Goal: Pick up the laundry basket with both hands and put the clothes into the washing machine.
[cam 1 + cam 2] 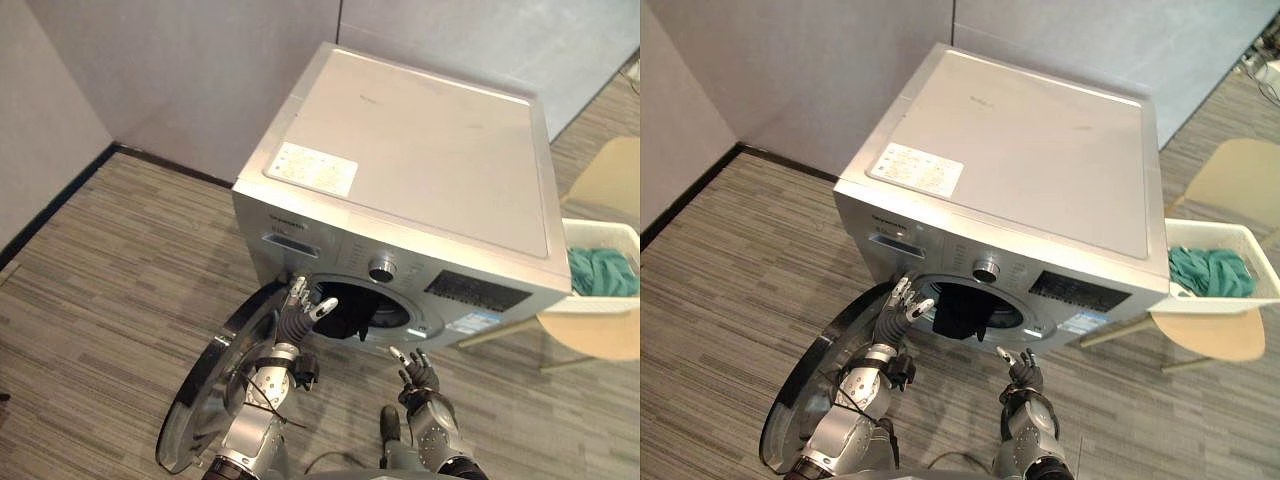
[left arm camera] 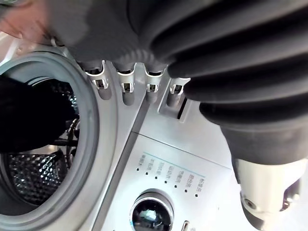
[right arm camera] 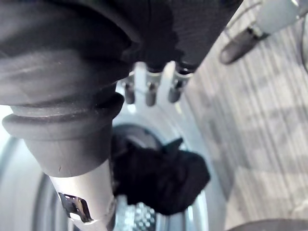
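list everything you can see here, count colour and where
washing machine: one, silver, in the middle by the grey walls
machine door: one, dark round glass, swung open at the robot's left
control knob: one, silver, on the front panel above the drum opening
label: one, white, on the machine's top
black garment: one, hanging out of the drum opening
laundry basket: one, white, on the chair to the right of the machine
clothes: one heap, teal, in the basket
chair: one, light wood, right of the machine
floor: grey striped
left hand: open, at the opening's left rim
right hand: open, below the opening
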